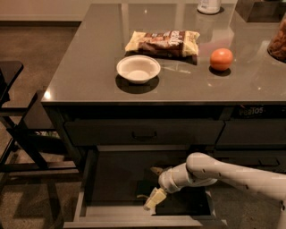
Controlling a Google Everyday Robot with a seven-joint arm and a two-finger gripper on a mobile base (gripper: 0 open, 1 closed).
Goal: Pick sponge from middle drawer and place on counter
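The middle drawer stands pulled open below the counter, with a dark floor and lighter grey side walls. The sponge lies on the drawer floor as a small dark green block with a thin yellow edge showing. My gripper reaches into the drawer from the right on a white arm. It is open, with one pale finger in front of the sponge and the other behind it. It is low over the drawer floor, around the sponge.
On the counter are a white bowl, a snack bag, an orange round fruit, a white container at the back and a jar at the right edge. A dark chair frame stands left of the cabinet. A shut drawer with a handle sits above the open one.
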